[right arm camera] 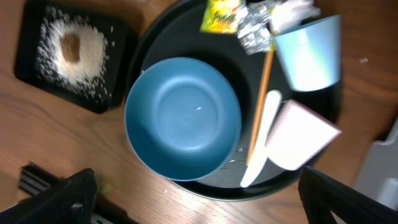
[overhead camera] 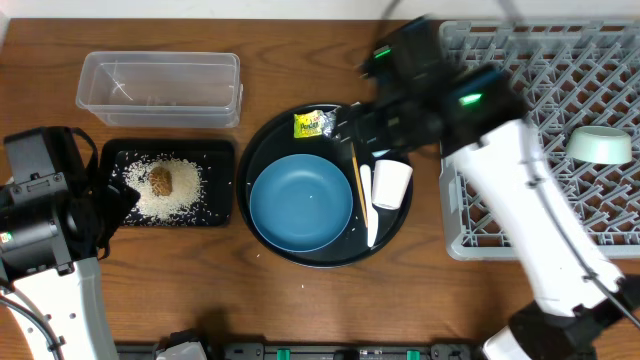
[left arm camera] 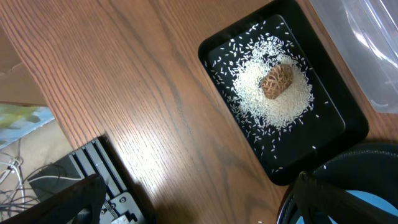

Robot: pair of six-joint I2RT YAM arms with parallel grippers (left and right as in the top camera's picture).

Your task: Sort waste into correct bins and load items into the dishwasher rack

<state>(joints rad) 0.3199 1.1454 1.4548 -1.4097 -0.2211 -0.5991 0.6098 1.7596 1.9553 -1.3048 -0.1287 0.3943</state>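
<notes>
The shallow black tray (overhead camera: 222, 185) holds white rice (overhead camera: 185, 190) and a brown lump (overhead camera: 161, 180); the clear tub (overhead camera: 160, 88) stands behind it. The dark blue bowl (overhead camera: 300, 203), white cup (overhead camera: 390, 185), white spoon (overhead camera: 367, 205) and yellow wrapper (overhead camera: 310, 124) lie on the round black tray. The right wrist view also shows the light blue cup (right arm camera: 309, 53), silver foil (right arm camera: 255, 31) and tissue (right arm camera: 292, 11). The mint bowl (overhead camera: 600, 146) sits in the grey rack (overhead camera: 540, 60). My left gripper (left arm camera: 199, 199) is open and empty beside the black tray. My right gripper (right arm camera: 199, 199) is open and empty above the round tray.
A thin wooden stick (overhead camera: 356, 185) lies between the blue bowl and the spoon on the round black tray (overhead camera: 262, 150). The rack fills the right side of the table. A few loose rice grains lie on the wood in front of the round tray.
</notes>
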